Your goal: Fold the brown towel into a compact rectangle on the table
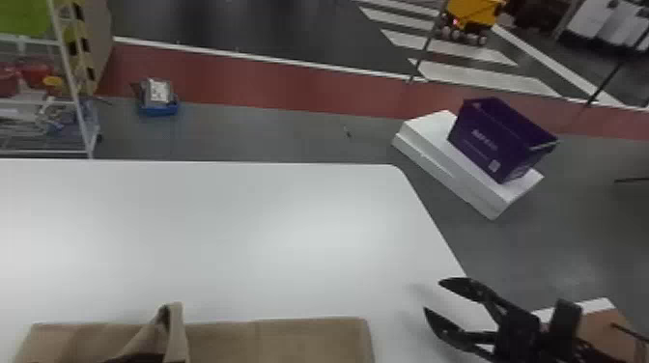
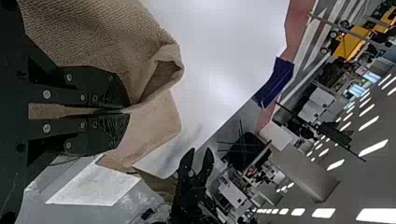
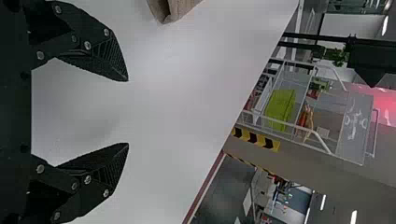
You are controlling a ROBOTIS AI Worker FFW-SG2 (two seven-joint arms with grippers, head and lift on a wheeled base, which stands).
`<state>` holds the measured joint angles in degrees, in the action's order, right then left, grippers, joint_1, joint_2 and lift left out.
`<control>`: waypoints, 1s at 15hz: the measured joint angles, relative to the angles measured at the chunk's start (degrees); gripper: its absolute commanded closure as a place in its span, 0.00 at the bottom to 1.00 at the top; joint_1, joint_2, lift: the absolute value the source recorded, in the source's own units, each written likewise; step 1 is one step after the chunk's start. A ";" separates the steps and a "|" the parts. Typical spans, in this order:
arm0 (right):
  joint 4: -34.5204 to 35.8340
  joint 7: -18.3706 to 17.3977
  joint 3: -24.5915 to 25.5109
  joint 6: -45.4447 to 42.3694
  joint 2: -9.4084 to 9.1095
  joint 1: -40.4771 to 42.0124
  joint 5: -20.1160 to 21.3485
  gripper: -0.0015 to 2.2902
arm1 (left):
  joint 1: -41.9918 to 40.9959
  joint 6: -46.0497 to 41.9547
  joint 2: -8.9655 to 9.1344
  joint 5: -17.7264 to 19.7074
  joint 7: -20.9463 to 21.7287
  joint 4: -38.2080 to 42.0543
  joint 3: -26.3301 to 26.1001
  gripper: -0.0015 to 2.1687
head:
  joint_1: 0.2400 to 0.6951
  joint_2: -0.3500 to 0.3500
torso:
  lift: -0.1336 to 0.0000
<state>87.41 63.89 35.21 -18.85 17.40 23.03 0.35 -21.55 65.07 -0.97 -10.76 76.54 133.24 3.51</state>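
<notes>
The brown towel (image 1: pixel 289 338) lies along the table's near edge in the head view, with a raised fold standing up on its left part. In the left wrist view, my left gripper (image 2: pixel 123 111) is shut on the brown towel (image 2: pixel 102 32), and the cloth bunches up around its fingertips. My right gripper (image 1: pixel 432 295) stands open over the table's right edge, to the right of the towel, holding nothing. The right wrist view has the same right gripper (image 3: pixel 128 112) with its fingers wide apart above the white surface, and a corner of the towel (image 3: pixel 180 8) beyond them.
The white table (image 1: pixel 217 231) stretches forward beyond the towel. On the floor past its right side, a purple box (image 1: pixel 497 140) sits on a white block (image 1: pixel 454 169). A wire rack (image 1: pixel 43 96) stands behind the table at the left.
</notes>
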 measured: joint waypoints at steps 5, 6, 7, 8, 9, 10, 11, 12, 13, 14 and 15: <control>0.22 -0.04 -0.08 -0.17 -0.11 0.00 -0.06 0.20 | -0.61 -0.29 -0.08 0.14 0.42 0.21 -0.05 0.01 | 1.00 0.00 | 0.08; 0.54 -0.01 -0.07 -0.17 -0.21 0.00 -0.08 0.20 | -0.71 -0.36 -0.09 0.19 0.55 0.34 0.17 0.01 | 1.00 0.00 | 0.08; 0.85 0.00 0.01 -0.18 -0.31 0.00 -0.09 0.20 | -0.82 -0.40 -0.09 0.32 0.74 0.47 0.33 0.01 | 1.00 0.00 | 0.08; 1.12 0.00 0.08 -0.20 -0.37 0.00 -0.09 0.20 | -1.03 -0.42 -0.07 0.56 0.82 0.67 0.40 0.01 | 1.00 0.00 | 0.08; 1.46 0.00 0.13 -0.31 -0.47 0.01 -0.09 0.20 | -1.35 -0.42 -0.05 1.08 0.99 1.05 0.37 0.01 | 1.00 0.00 | 0.08; 1.81 0.05 0.18 -0.43 -0.60 0.04 -0.05 0.20 | -1.74 -0.43 -0.04 1.61 1.04 1.47 0.11 0.01 | 1.00 0.00 | 0.08; 2.07 0.08 0.20 -0.50 -0.72 0.08 -0.02 0.20 | -2.11 -0.42 -0.03 1.93 0.93 1.83 -0.26 0.01 | 1.00 0.00 | 0.08; 2.26 0.09 0.20 -0.51 -0.82 0.09 -0.01 0.20 | -2.57 -0.37 -0.01 2.23 0.82 2.14 -0.87 0.01 | 1.00 0.00 | 0.08; 2.33 0.09 0.19 -0.55 -0.86 0.09 0.00 0.20 | -2.98 -0.24 0.00 2.64 0.75 2.39 -1.59 0.01 | 1.00 0.00 | 0.08; 2.34 0.09 0.13 -0.55 -0.87 0.08 0.00 0.20 | -3.31 -0.16 0.00 3.02 0.52 2.63 -2.37 0.01 | 1.00 0.00 | 0.08; 2.33 0.09 0.05 -0.55 -0.87 0.03 0.00 0.20 | -3.66 -0.09 0.00 3.27 0.05 3.00 -3.64 0.01 | 1.00 0.00 | 0.08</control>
<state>89.75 63.98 35.26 -19.39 16.53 23.06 0.35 -25.20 64.98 -0.97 -7.49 76.59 136.24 -0.13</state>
